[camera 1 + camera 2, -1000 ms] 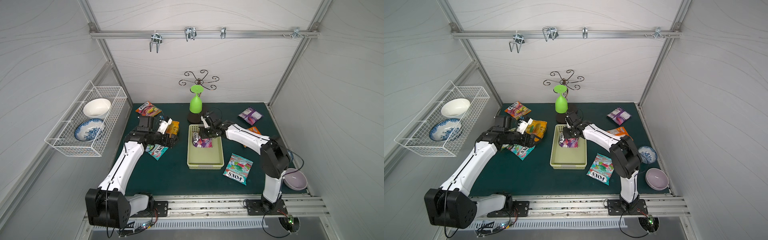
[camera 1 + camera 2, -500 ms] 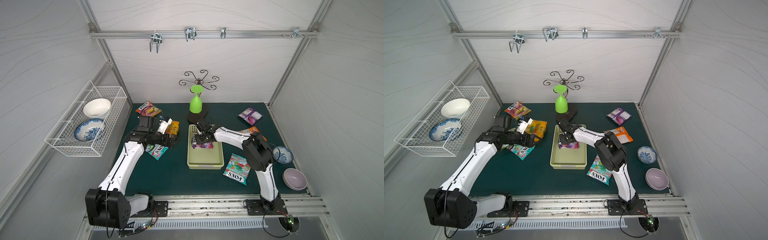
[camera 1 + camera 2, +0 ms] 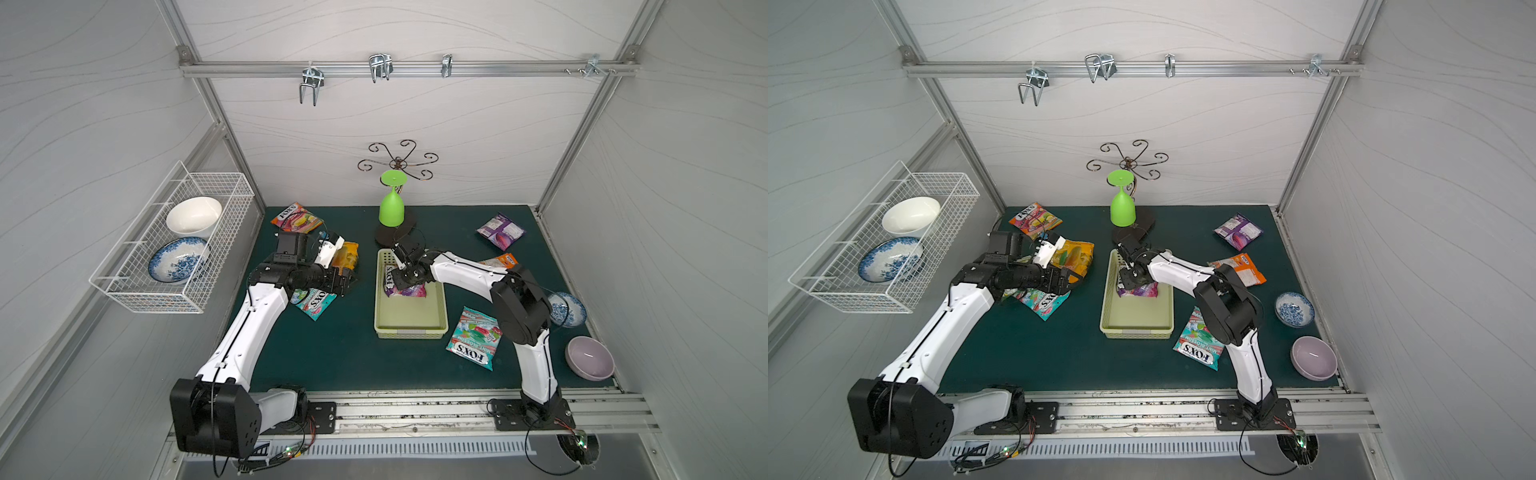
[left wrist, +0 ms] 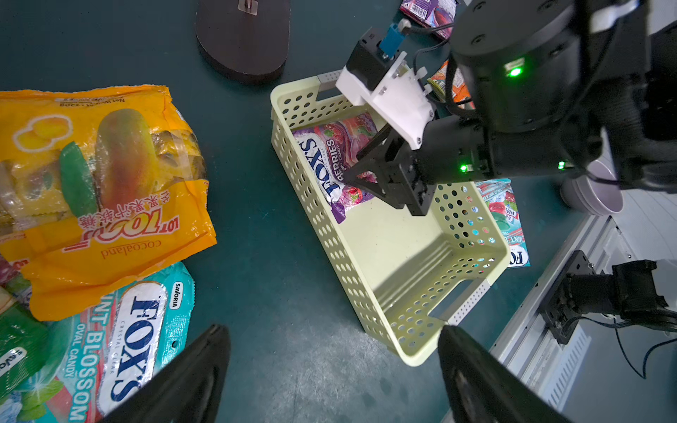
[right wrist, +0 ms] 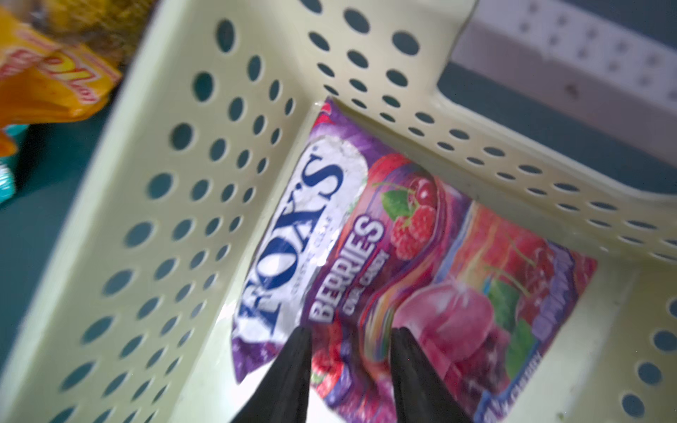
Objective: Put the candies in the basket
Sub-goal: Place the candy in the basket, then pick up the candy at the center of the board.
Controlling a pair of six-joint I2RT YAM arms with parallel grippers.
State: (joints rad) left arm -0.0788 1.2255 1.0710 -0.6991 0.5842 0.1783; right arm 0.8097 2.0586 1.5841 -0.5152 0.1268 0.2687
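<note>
One purple bag (image 5: 403,238) in basket (image 3: 409,312); right hand (image 5: 350,335) now nearer

Seven candy bags (image 3: 473,336) show in both top views, plus one basket (image 3: 411,332), four bowls (image 3: 590,357), one wire rack (image 3: 137,291) and one green goblet (image 3: 390,208).

A pale yellow-green perforated plastic basket (image 3: 411,331) sits centre, with a purple glossy candy bag (image 3: 409,291) in its far end. Left of it, an orange plastic candy bag (image 3: 350,258) overlaps a teal candy bag (image 3: 318,301). Right and nearer lies a second teal candy bag (image 3: 473,338).
</note>
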